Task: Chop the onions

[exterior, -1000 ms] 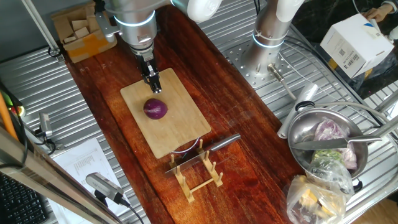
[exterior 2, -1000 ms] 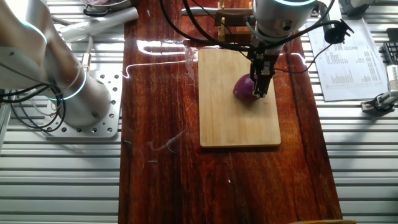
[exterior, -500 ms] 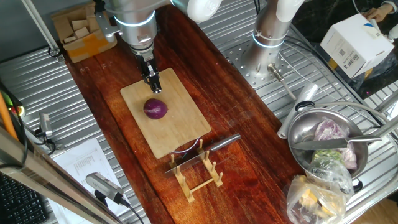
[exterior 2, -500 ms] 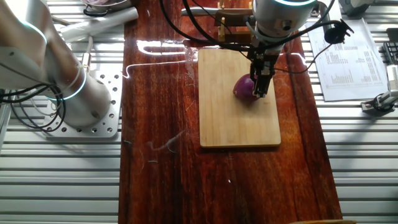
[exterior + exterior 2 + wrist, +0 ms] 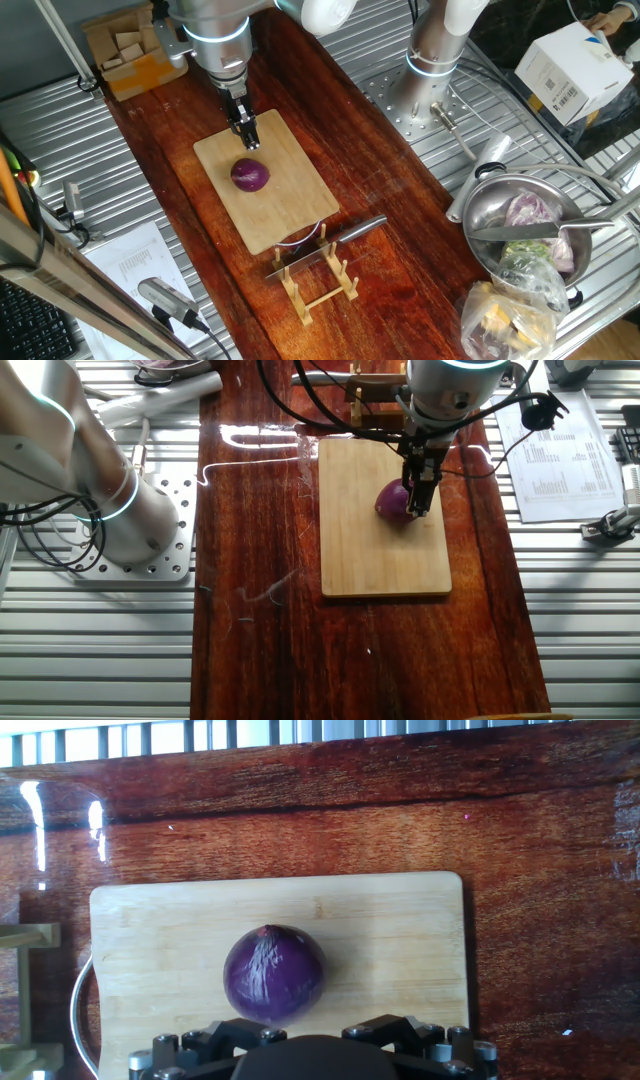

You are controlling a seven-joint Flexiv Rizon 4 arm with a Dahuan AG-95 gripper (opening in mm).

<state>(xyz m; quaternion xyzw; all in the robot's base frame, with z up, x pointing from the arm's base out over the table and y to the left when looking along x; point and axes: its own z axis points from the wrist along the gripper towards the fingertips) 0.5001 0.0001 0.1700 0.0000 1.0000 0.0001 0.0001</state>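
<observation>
Onion (image 5: pixel 250 175), small, round and glossy purple, sits whole on the bamboo cutting board (image 5: pixel 285 215), roughly at the board's middle, a little toward its far end in one fixed view. The board lies on the dark red wooden tabletop (image 5: pixel 400 240). The gripper (image 5: pixel 246 138) hangs above the far end of the board, just beyond the onion and clear of it; its fingers are wide open with nothing between them. In the hand view the onion (image 5: pixel 274 974) lies directly ahead on the board (image 5: pixel 400 950). At the board's near end stands a wooden rack (image 5: pixel 320 280) carrying a knife (image 5: pixel 335 240). To the right, a metal bowl (image 5: pixel 490 215) holds pale purple leafy vegetables.
</observation>
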